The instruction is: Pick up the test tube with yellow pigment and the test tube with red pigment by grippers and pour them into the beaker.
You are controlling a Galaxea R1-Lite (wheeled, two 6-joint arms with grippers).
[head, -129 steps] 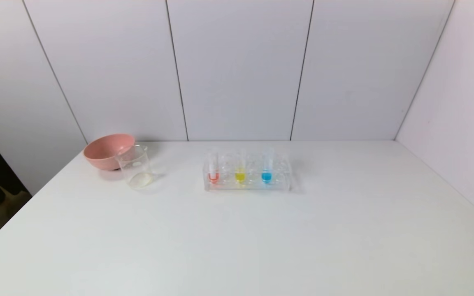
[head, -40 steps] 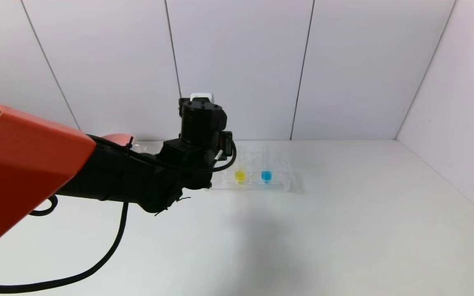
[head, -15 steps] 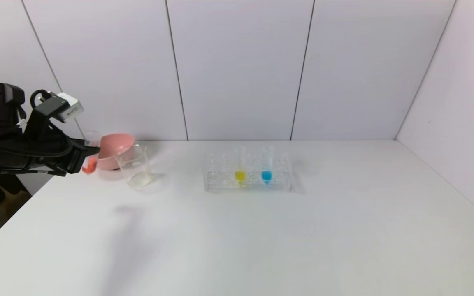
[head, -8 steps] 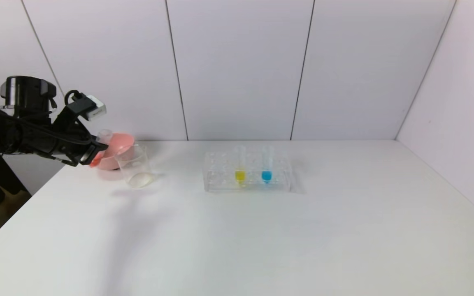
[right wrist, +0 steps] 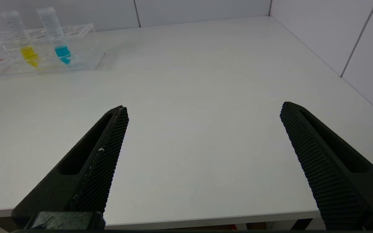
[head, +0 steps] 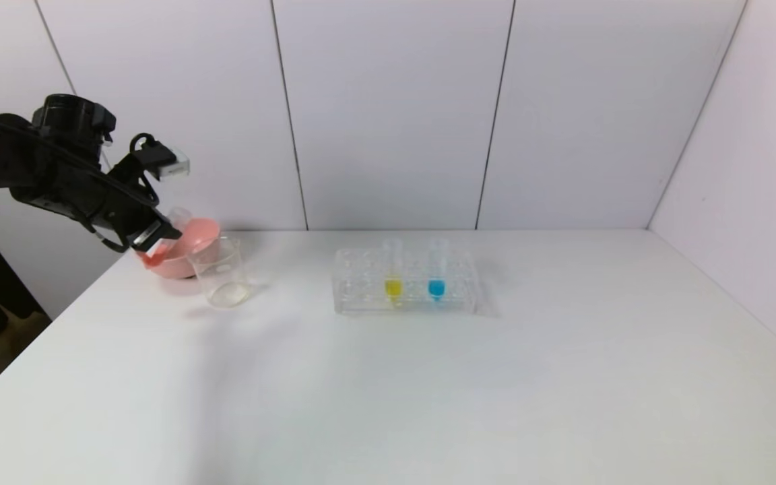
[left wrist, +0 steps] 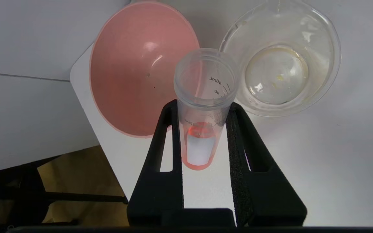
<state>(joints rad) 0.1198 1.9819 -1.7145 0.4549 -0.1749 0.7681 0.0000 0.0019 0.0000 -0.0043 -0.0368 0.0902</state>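
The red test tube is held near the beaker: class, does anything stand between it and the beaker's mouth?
Nothing visible does. The left gripper holds the red test tube tilted beside the beaker; the pink bowl sits to the side.

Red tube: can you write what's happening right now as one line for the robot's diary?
left tool: shut on red tube, tilted beside beaker | liquid still in tube | right tool: open, idle | yellow tube: in rack

Left tool [head: 155,236] with the red tube [head: 162,244] now higher, tilted, nearer the beaker [head: 221,273].
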